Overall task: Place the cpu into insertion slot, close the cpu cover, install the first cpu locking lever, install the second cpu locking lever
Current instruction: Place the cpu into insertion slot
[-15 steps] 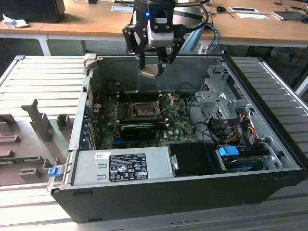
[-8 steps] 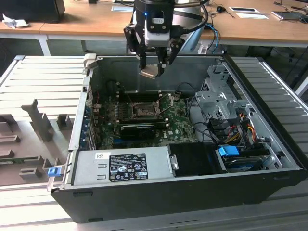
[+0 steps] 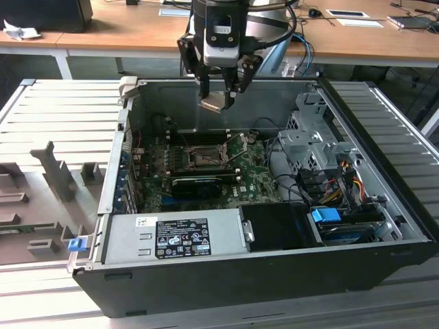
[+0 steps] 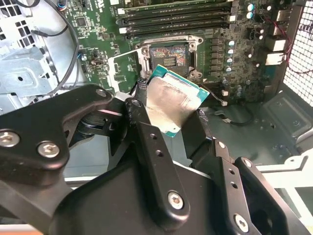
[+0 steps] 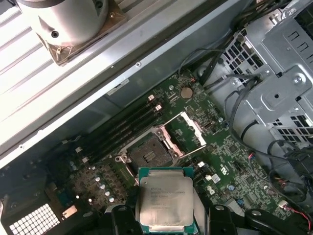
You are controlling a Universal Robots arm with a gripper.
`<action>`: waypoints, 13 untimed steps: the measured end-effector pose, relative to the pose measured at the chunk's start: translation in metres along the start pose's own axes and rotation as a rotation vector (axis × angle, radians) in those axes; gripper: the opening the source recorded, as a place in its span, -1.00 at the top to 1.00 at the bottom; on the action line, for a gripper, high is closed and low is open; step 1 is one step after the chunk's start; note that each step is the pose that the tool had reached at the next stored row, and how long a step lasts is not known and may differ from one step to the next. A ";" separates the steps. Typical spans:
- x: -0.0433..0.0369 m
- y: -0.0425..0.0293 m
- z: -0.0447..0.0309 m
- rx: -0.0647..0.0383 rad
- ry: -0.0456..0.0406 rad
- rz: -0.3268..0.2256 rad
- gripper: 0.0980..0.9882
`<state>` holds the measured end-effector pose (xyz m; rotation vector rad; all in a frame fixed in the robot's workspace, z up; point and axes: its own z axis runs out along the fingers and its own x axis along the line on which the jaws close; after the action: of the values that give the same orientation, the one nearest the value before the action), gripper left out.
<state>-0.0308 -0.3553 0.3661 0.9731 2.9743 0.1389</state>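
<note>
On the exterior view's left sits a grey moulded tray [image 3: 41,205], matte and blocky. At centre the end effector [image 3: 218,101] hangs over the open case [image 3: 206,274], clamped on the cpu [image 3: 211,104]. The cpu is a thin square with a dull, smeared metal face, well above the insertion slot [image 3: 204,159]. Beside the slot, in the first wrist view, the cpu cover [image 5: 185,133] lies flipped open, a thin silvery frame. The chip looks tilted. Lowered askew, a corner could crush the fine pins, or the smooth plate could slip.
</note>
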 end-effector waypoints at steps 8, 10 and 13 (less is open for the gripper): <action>0.0000 0.0000 0.0001 -0.001 -0.0038 0.044 0.04; 0.0000 0.0000 0.0002 -0.001 -0.0061 0.070 0.04; 0.0000 0.0000 0.0005 -0.002 -0.0103 0.117 0.04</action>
<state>-0.0308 -0.3553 0.3656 1.1446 2.9070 0.1377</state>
